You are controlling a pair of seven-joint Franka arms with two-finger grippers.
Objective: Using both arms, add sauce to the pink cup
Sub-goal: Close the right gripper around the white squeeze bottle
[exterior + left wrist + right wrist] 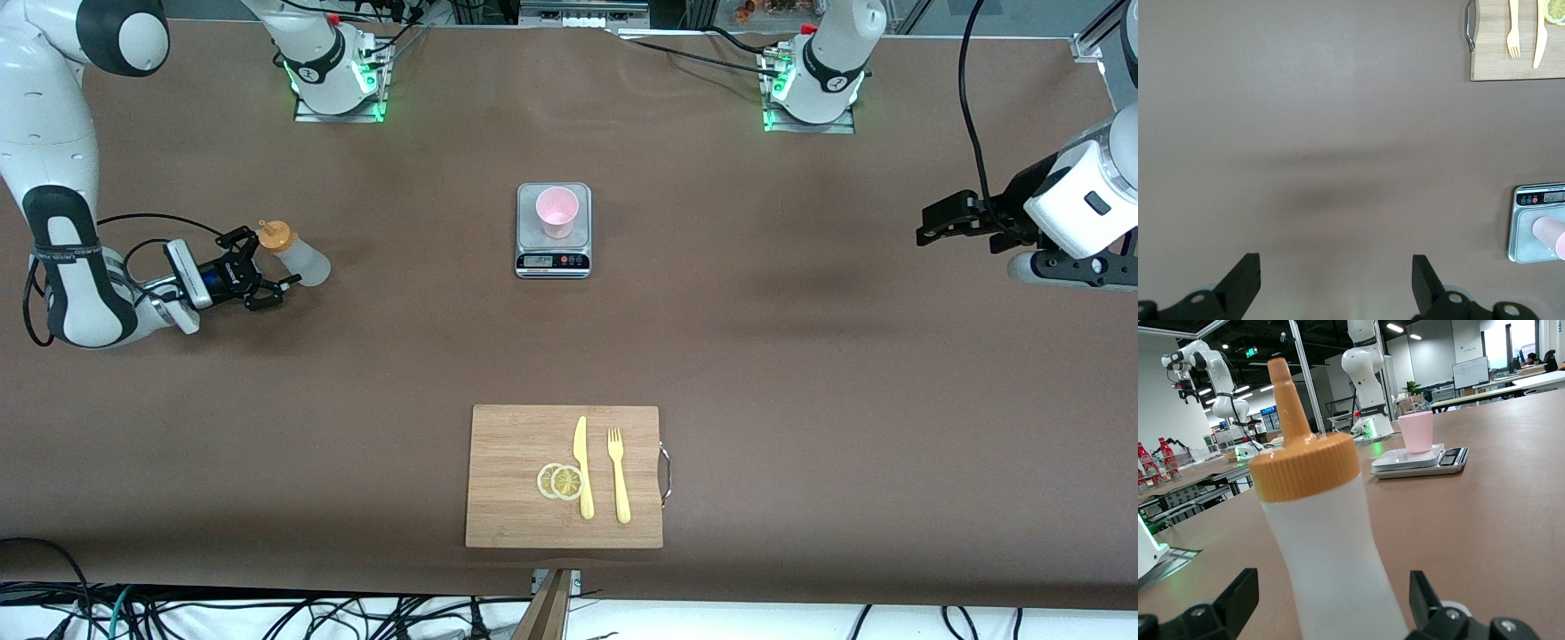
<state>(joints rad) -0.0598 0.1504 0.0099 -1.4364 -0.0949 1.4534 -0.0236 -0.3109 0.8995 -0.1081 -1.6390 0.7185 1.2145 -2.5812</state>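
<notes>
At the left of the frame the right gripper (271, 267) brackets the sauce bottle (298, 255) with jaws wide, so it should close squarely on the body before lifting toward the pink cup (557, 212) on the scale (553, 260) at centre, while the left gripper (933, 224), also wide, waits at the right edge

Brown-covered table (800, 356). Kitchen scale (553, 233) sits mid-table, display facing the front camera. Sauce bottle (298, 253) stands on the table toward the right arm's end from the scale. Wooden cutting board (564, 476) lies nearer the front camera than the scale, well apart from it, metal handle toward the left arm's end.
</notes>
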